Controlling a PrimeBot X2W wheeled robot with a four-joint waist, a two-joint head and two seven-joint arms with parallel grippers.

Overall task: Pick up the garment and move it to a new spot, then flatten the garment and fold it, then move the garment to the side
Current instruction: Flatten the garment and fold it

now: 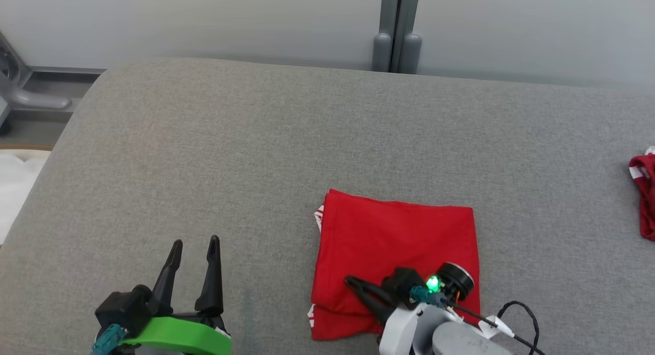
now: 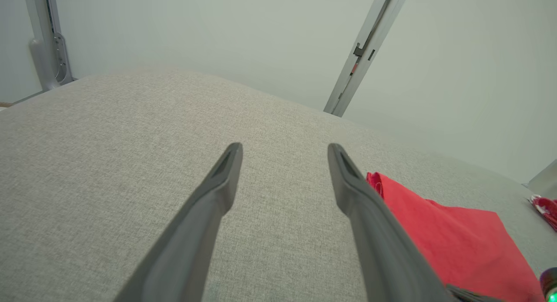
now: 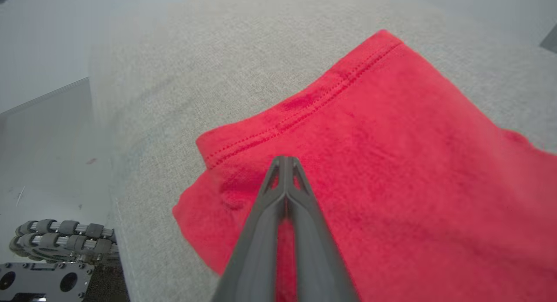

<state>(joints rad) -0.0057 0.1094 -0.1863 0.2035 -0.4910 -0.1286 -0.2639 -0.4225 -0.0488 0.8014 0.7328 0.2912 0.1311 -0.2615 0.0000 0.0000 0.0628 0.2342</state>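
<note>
Garment (image 1: 396, 242) lies folded, plain red side up, centre-near on the grey cushion (image 1: 204, 140). My R gripper (image 1: 350, 281) has jaws pressed together, tips over its near-left part, no cloth seen betw. them. L gripper (image 1: 195, 241) has jaws spread, well apart from it. Risk: dragging sideways w/ shut tips could skew or open the fold. No lettering readable, just striped trim (image 1: 318, 217) peeking out.

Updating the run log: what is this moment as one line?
garment: folded, on grey cushion | right gripper: shut, tips over garment | left gripper: open, empty | red cloth: far right
</note>
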